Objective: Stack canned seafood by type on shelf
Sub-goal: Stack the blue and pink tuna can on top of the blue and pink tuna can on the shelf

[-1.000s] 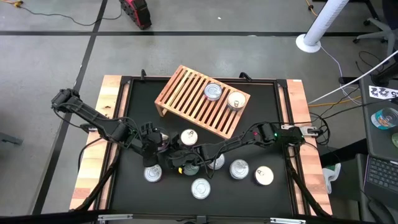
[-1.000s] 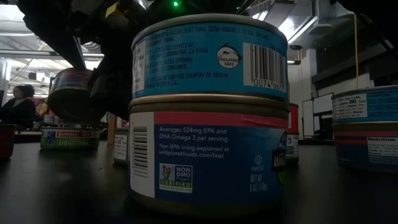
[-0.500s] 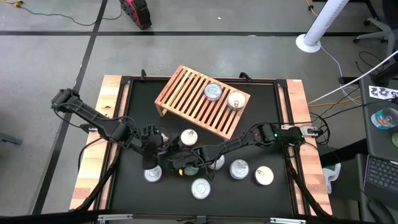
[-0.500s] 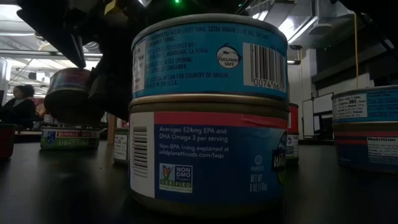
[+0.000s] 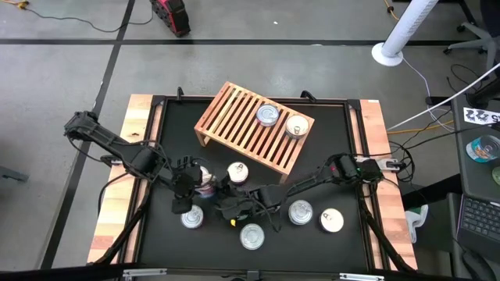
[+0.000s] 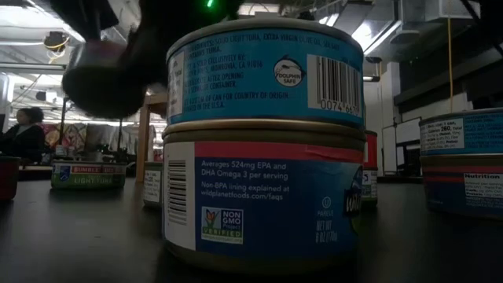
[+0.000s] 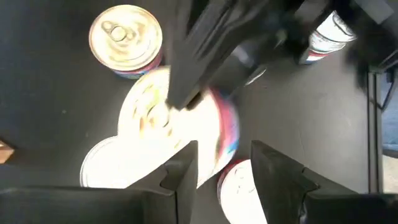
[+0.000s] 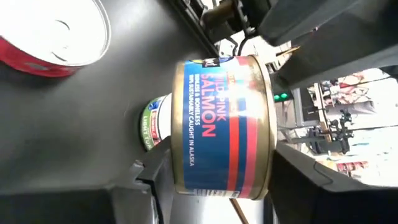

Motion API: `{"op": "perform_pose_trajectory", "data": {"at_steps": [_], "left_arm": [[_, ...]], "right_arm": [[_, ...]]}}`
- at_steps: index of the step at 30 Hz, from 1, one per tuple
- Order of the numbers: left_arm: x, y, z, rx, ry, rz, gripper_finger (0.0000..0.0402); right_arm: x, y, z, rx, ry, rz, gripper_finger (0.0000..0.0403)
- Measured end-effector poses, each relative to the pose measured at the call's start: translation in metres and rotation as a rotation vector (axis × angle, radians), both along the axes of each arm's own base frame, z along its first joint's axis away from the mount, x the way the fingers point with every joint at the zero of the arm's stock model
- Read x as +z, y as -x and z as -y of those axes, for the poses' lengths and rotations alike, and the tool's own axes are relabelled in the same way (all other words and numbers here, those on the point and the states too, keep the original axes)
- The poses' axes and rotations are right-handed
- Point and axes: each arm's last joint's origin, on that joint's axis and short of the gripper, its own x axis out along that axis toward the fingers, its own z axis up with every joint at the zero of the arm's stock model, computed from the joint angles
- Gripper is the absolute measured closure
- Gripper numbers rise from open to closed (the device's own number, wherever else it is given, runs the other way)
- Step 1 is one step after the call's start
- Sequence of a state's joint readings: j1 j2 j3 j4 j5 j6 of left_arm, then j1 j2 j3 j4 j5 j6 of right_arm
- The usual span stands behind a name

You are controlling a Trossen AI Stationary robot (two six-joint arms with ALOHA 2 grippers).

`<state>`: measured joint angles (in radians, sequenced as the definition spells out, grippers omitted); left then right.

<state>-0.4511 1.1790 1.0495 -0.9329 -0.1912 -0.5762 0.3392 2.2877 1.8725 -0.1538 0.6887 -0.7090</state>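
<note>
While clamped sideways, salmon can (image 8: 224, 127) fills right hand (image 8: 214, 177)

Even overhead daylight above; the low view is dim and backlit, the left wrist view motion-blurred with glare.

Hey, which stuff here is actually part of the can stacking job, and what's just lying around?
Part of the job:
- wooden shelf with two cans on it
- salmon can held in the right end effector
- loose cans on the mat, such as one near the front

Lying about:
- white pole base
- red object on the floor
</note>
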Motion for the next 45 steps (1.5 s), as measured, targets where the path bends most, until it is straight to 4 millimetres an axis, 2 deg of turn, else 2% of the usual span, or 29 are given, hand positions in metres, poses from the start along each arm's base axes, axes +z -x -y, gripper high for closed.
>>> {"op": "perform_pose_trajectory", "data": {"at_steps": [7, 14, 20, 28, 31, 33, 36, 45], "left_arm": [[0.021, 0.011, -0.005, 0.001, -0.027, -0.056, 0.0274], [0.023, 0.014, -0.008, 0.006, -0.060, -0.055, 0.0281], [0.023, 0.013, -0.009, 0.022, -0.107, -0.033, 0.0282], [0.024, 0.013, -0.010, 0.035, -0.147, -0.013, 0.0282], [0.024, 0.012, -0.011, 0.045, -0.162, -0.005, 0.0281], [0.024, 0.012, -0.011, 0.050, -0.173, 0.001, 0.0281], [0.024, 0.012, -0.012, 0.054, -0.186, 0.007, 0.0281], [0.023, 0.012, -0.012, 0.063, -0.191, 0.009, 0.0281]], "right_arm": [[0.041, 0.036, -0.011, -0.032, -0.044, -0.081, 0.0211], [0.093, 0.085, -0.011, -0.177, -0.025, -0.078, 0.0210], [0.130, 0.127, 0.011, -0.335, -0.076, -0.060, 0.0212], [0.160, 0.181, 0.038, -0.525, 0.006, -0.055, 0.0211], [0.167, 0.201, 0.051, -0.609, 0.061, -0.053, 0.0211], [0.169, 0.205, 0.055, -0.636, 0.055, -0.003, 0.0211], [0.169, 0.213, 0.068, -0.648, 0.061, -0.020, 0.0210], [0.133, 0.230, 0.112, -0.806, 0.136, -0.118, 0.0210]]}}
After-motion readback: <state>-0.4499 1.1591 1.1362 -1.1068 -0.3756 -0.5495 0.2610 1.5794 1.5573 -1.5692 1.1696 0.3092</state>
